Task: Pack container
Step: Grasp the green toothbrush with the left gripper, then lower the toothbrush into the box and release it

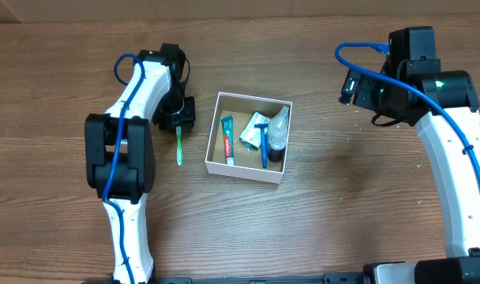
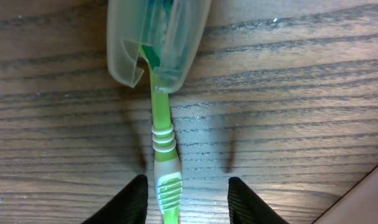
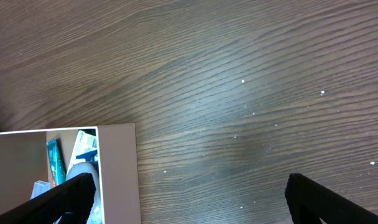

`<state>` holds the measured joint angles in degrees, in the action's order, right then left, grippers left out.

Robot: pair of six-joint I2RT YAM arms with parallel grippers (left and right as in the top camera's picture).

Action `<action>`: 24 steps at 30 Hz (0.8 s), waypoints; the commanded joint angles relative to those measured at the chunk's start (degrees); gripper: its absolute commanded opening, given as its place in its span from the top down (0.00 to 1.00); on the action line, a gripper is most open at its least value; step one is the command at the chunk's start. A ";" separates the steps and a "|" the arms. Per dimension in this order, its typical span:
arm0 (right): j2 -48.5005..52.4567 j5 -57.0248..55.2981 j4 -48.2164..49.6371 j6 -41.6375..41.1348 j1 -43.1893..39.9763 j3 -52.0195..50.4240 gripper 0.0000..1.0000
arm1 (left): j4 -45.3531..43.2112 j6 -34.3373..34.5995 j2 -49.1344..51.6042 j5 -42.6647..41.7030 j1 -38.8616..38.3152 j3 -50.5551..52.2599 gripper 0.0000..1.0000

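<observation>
The container [image 1: 216,162], a square white-walled box with a brown inside, sits mid-table; its wall shows in the right wrist view [image 3: 117,168]. It holds a toothpaste tube [image 1: 227,139], a blue razor [image 1: 264,146], a small packet [image 1: 251,136] and a bottle [image 1: 278,136]. A green toothbrush [image 1: 178,146] with a clear head cap lies on the table left of the box. My left gripper [image 2: 186,202] is open, its fingers on either side of the toothbrush handle [image 2: 166,180]. My right gripper [image 3: 186,199] is open and empty above the table, right of the box.
The wooden table [image 1: 343,205] spreads all round the box. A corner of the box [image 2: 369,199] shows at the lower right of the left wrist view.
</observation>
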<state>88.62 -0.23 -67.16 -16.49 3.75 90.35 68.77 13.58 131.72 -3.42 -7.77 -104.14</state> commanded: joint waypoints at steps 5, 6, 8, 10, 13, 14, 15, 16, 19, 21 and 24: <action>-0.09 -0.11 0.20 -0.28 -0.13 0.35 0.00 | 1.03 0.79 1.42 -0.66 0.37 0.92 0.75; -0.09 -0.11 0.20 -0.26 -0.13 0.35 0.00 | 1.07 0.76 1.46 -0.61 0.35 0.92 0.78; -0.09 -0.11 0.20 -0.26 -0.13 0.35 0.00 | 1.05 0.76 1.46 -0.90 0.35 0.90 0.96; -0.09 -0.11 0.20 -0.26 -0.13 0.35 0.00 | 4.39 -0.74 0.85 -0.90 0.35 -1.64 0.96; -0.09 -0.11 0.20 -0.28 -0.13 0.35 0.00 | 9.09 -2.40 -1.57 -0.87 0.24 -6.40 0.96; -0.09 -0.11 0.20 -0.26 -0.13 0.35 0.00 | 10.67 -2.75 -2.93 -0.94 0.07 -8.35 0.96; -0.09 -0.11 0.20 -0.26 -0.13 0.35 0.00 | 11.78 -2.99 -4.26 -1.07 -0.20 -10.01 0.96; -0.09 -0.11 0.20 -0.28 -0.13 0.35 0.00 | 12.70 -3.26 -5.77 -1.11 -0.61 -11.56 0.96; -0.09 -0.11 0.20 -0.28 -0.13 0.35 0.00 | 14.10 -4.11 -11.76 -1.09 -3.06 -15.04 0.93; -0.09 -0.11 0.20 -0.28 -0.13 0.35 0.00 | 13.25 -4.44 -15.91 -0.83 -5.62 -15.23 0.91; -0.09 -0.11 0.20 -0.28 -0.13 0.35 0.00 | 11.56 -4.42 -19.61 -0.22 -10.49 -15.23 0.90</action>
<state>88.62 -0.21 -67.11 -16.47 3.75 90.35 81.43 10.74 117.45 -3.70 -12.69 -117.93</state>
